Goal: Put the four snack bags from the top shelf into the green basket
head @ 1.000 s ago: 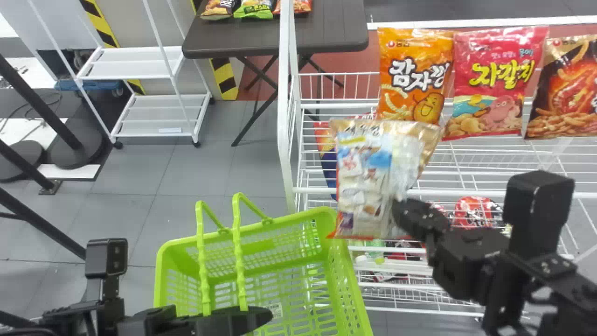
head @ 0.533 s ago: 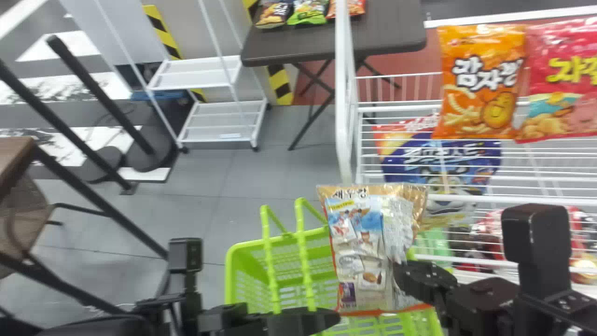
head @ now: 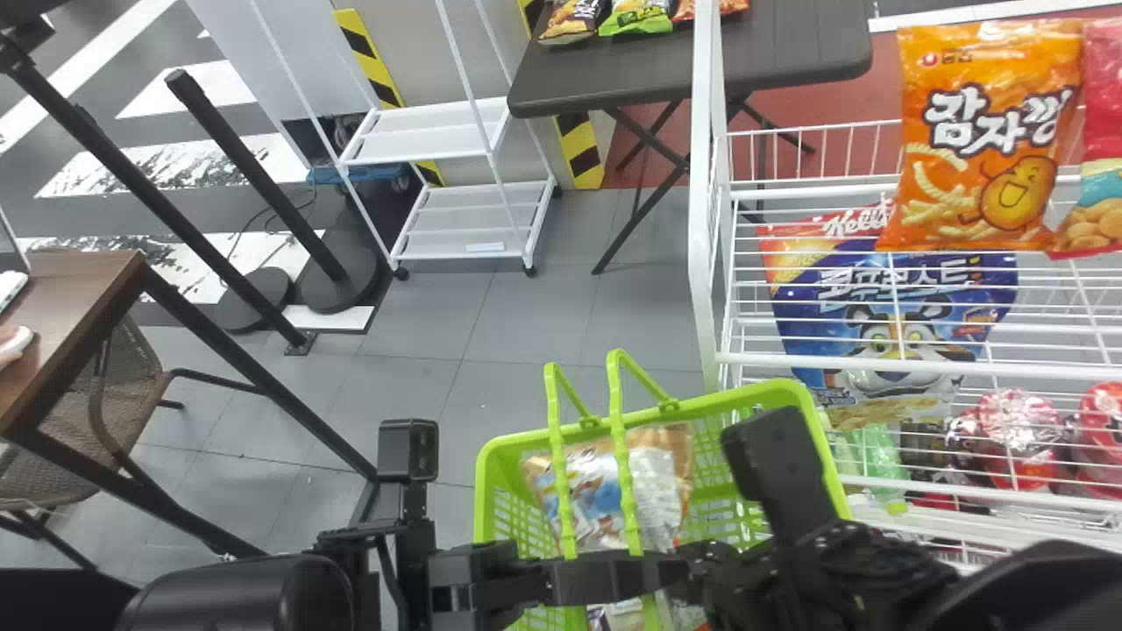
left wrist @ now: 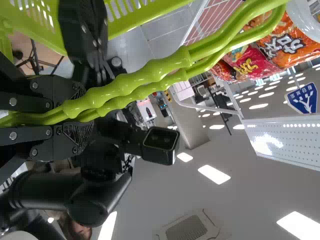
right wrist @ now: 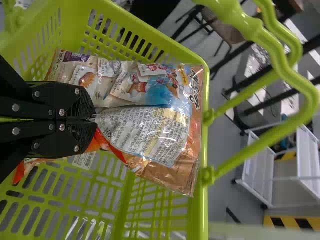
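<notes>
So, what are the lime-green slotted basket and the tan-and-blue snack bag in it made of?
Basket: probably moulded plastic, semi-gloss; smooth, evenly coloured rim. Snack bag: likely plastic film, perhaps foil-lined, glossy; creases catch highlights.

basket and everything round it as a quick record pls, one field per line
basket: green, below and left of the shelves
left gripper: jaws closed round the handles, at left gripper
right gripper: jaws shut on a brown bag, right gripper over the basket
brown bag: inside the basket, pinched
top shelf: orange bag, pink bag
shelf below: blue bag
</notes>
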